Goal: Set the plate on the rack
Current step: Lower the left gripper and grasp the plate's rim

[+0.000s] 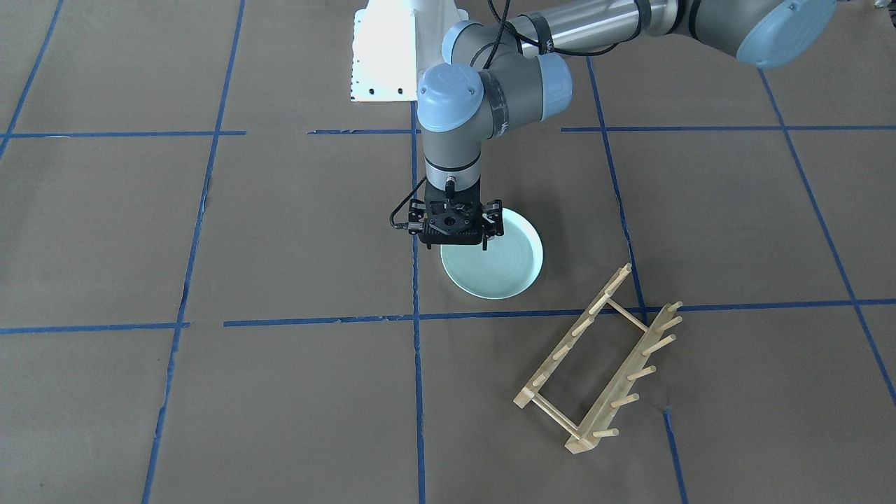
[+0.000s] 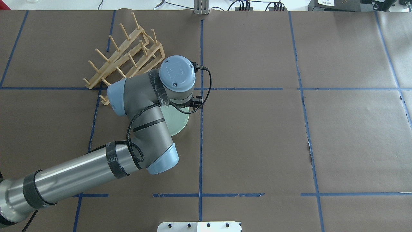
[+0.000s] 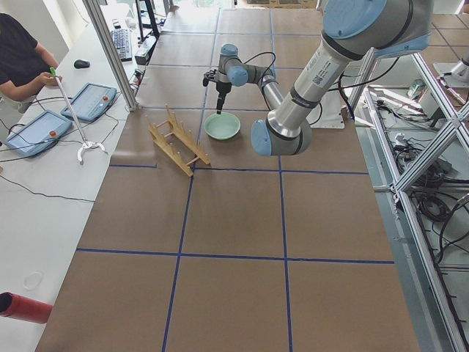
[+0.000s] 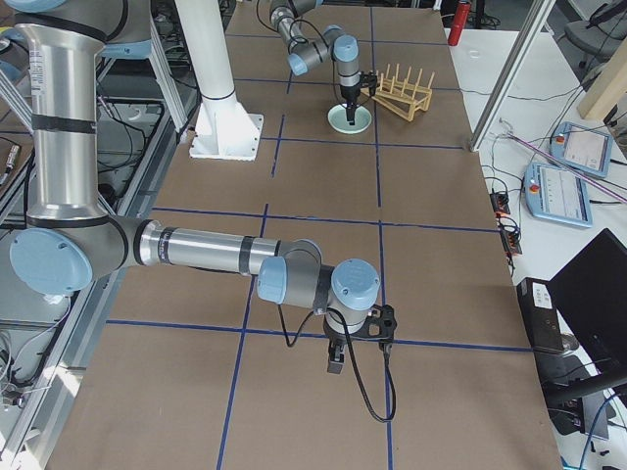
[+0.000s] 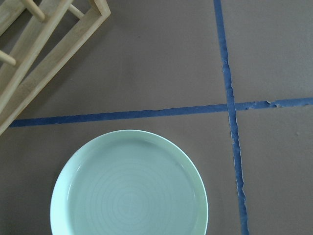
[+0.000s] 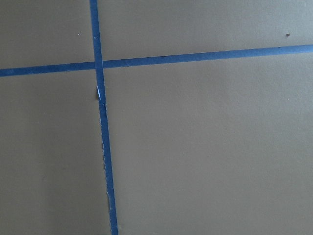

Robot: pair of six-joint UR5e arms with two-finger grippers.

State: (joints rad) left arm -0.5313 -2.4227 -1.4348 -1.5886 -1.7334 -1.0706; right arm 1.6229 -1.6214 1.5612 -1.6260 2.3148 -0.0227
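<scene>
The pale mint-green plate (image 1: 500,262) lies flat on the brown paper and shows partly in the left wrist view (image 5: 128,186). My left gripper (image 1: 456,234) points straight down over the plate's rim on its right side. It hovers a little above the rim, open and empty. The light-wood rack (image 1: 598,357) stands beside the plate, farther from the robot and to its left (image 2: 125,58); a corner of the rack shows in the left wrist view (image 5: 44,58). My right gripper (image 4: 335,364) hangs over bare paper far from both, and it is open.
Blue tape lines cross the brown paper (image 6: 100,98). The white robot base plate (image 1: 381,49) stands behind the plate. A person (image 3: 22,59) sits with tablets on the side table beyond the rack. A red cylinder (image 3: 22,308) lies there too.
</scene>
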